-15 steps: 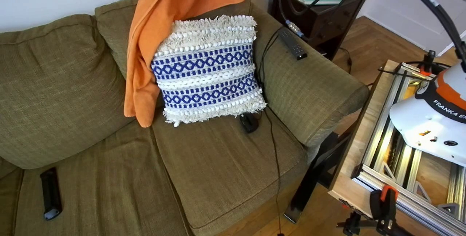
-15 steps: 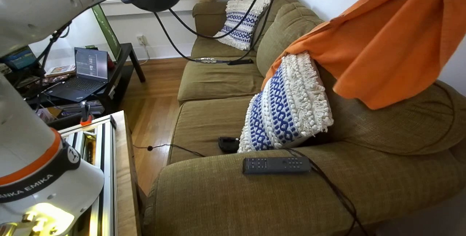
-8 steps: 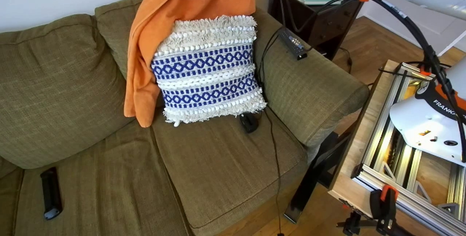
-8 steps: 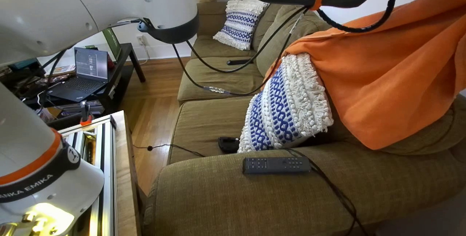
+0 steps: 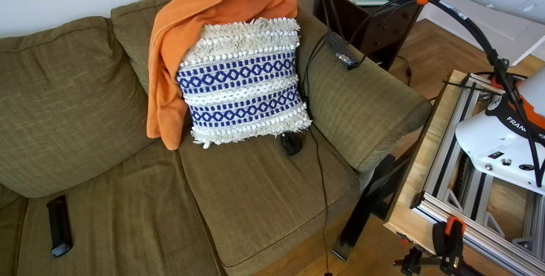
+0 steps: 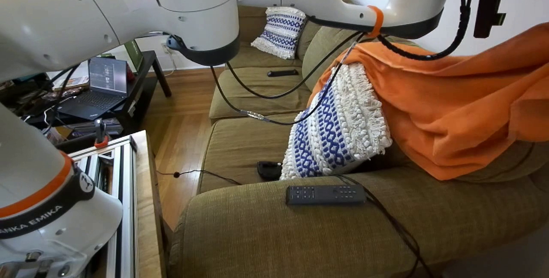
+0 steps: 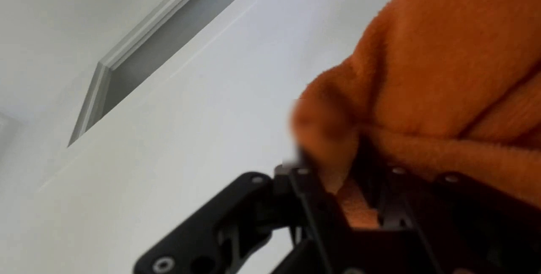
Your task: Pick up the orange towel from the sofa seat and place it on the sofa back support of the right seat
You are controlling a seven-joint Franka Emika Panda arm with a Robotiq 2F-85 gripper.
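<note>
The orange towel [image 5: 238, 3] drapes over the back cushion [image 5: 134, 27] of the right seat, behind and beside the blue-and-white pillow [image 5: 242, 84]. One end hangs down to the seat. In an exterior view the towel [image 6: 454, 106] spreads over the cushion [image 6: 502, 170], its far right part rising out of frame. In the wrist view my gripper [image 7: 333, 150] is opening around a bunched fold of the towel [image 7: 448, 62]. The fingers are dark and the fold's tip is blurred. In both exterior views the fingers are out of frame.
A remote [image 6: 326, 195] and cables lie on the sofa arm [image 6: 274, 235]. A black mouse-like object [image 5: 291, 143] is on the seat below the pillow. Another black device [image 5: 59, 225] lies on the neighbouring seat. My arm's cable loop [image 6: 274, 120] hangs in front of the pillow. A wall stands behind.
My arm has come down and further into view. The towel's raised part has lowered with it, now lying in folds over the cushion. The pillow and remotes have not moved.
</note>
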